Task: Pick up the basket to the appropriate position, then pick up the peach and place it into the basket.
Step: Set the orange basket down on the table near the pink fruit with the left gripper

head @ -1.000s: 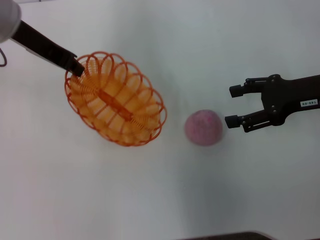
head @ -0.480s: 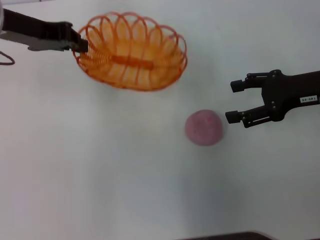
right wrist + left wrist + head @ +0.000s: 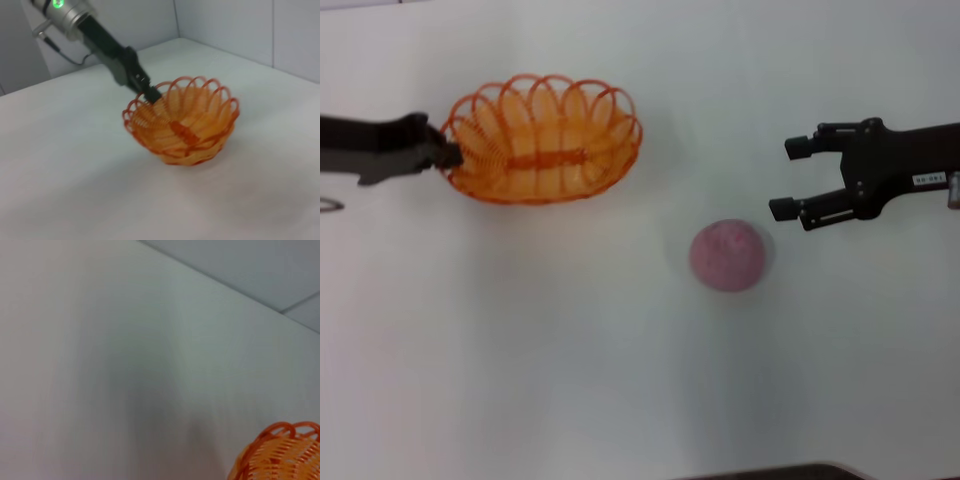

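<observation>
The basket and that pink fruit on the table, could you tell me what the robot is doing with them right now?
The left gripper is shut on the rim of the orange basket, holding it at the far left side of the white table. The peach sits alone on the table, not yet picked up. The right gripper is open, just beyond the peach and to its right, not touching it.

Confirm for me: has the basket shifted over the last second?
Yes. The basket, gripped at its rim by the left gripper, has swung away from the peach, which lies where it was on the table.
</observation>
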